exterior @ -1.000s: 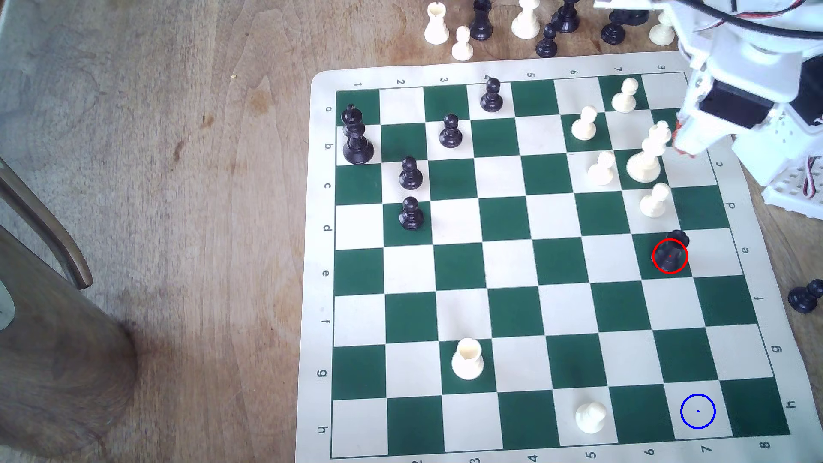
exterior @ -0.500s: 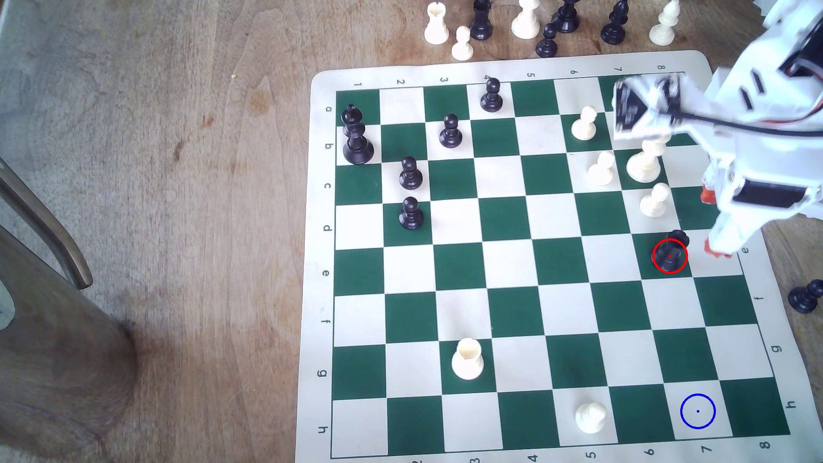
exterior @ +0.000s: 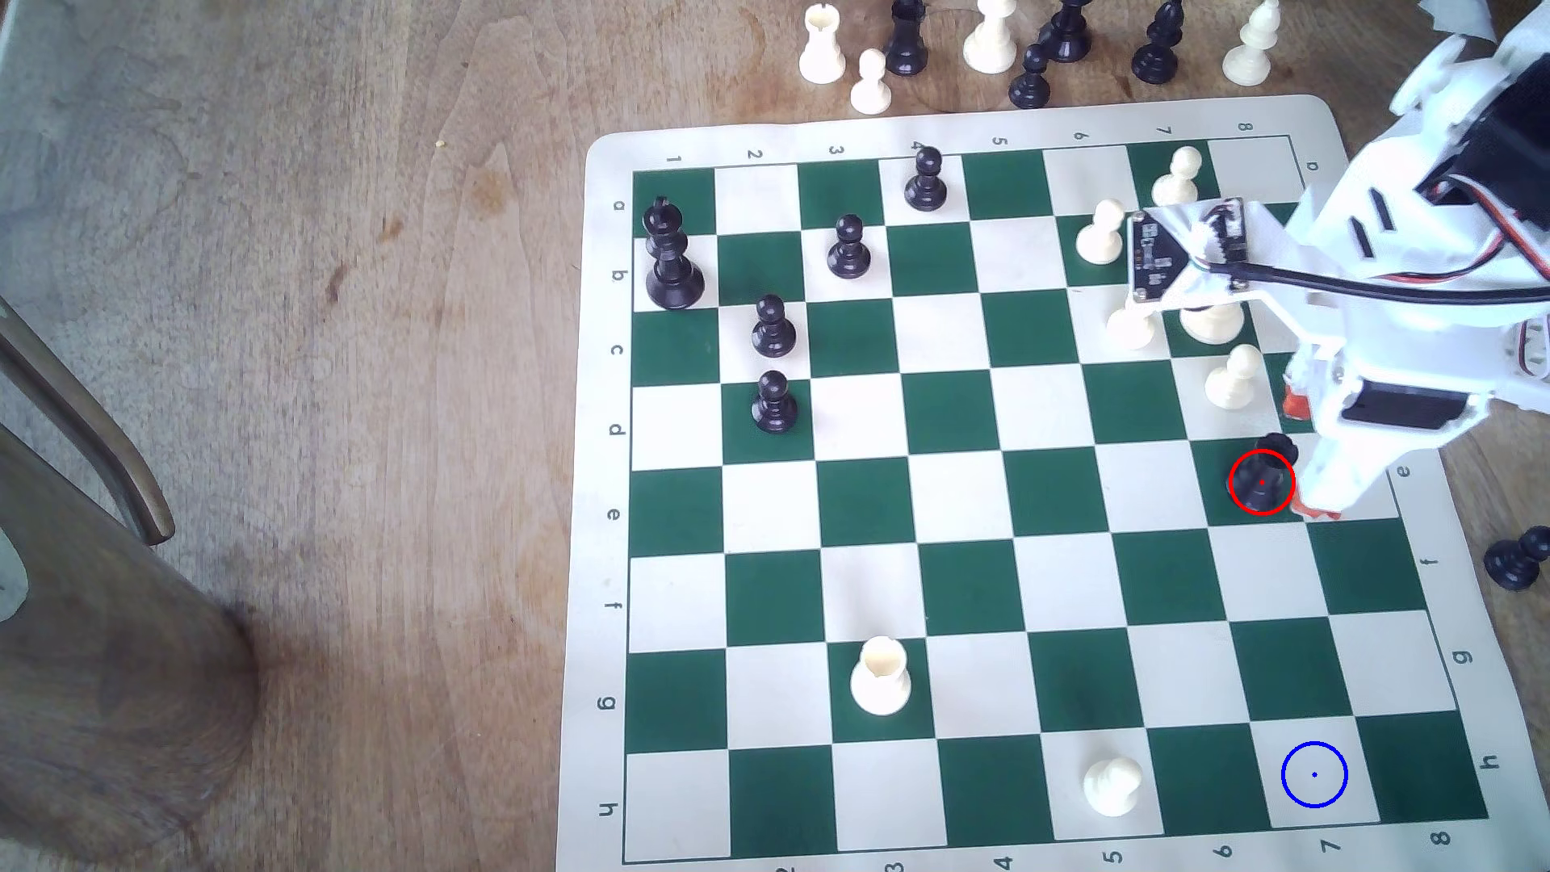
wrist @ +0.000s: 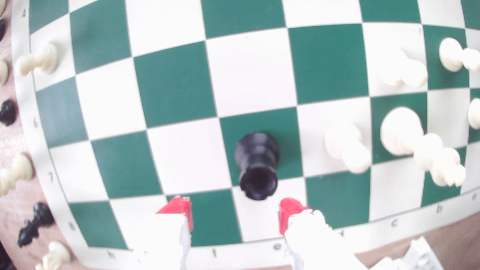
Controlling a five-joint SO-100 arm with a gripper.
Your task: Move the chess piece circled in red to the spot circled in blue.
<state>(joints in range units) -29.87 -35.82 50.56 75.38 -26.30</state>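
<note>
While the black rook [wrist: 257,166] stands upright on its green square, red-ringed, near the board's edge at the exterior view's right, your gripper [wrist: 235,215] sits just short of it, red-tipped fingers [wrist: 179,207] spread apart and gripping nothing. Ease forward until the rook's neck sits squarely between them, then close low and level. Mind the white pawn [exterior: 1231,377] close by. The blue-ringed white square [exterior: 1314,775] lies well apart, along the board's near row
</note>
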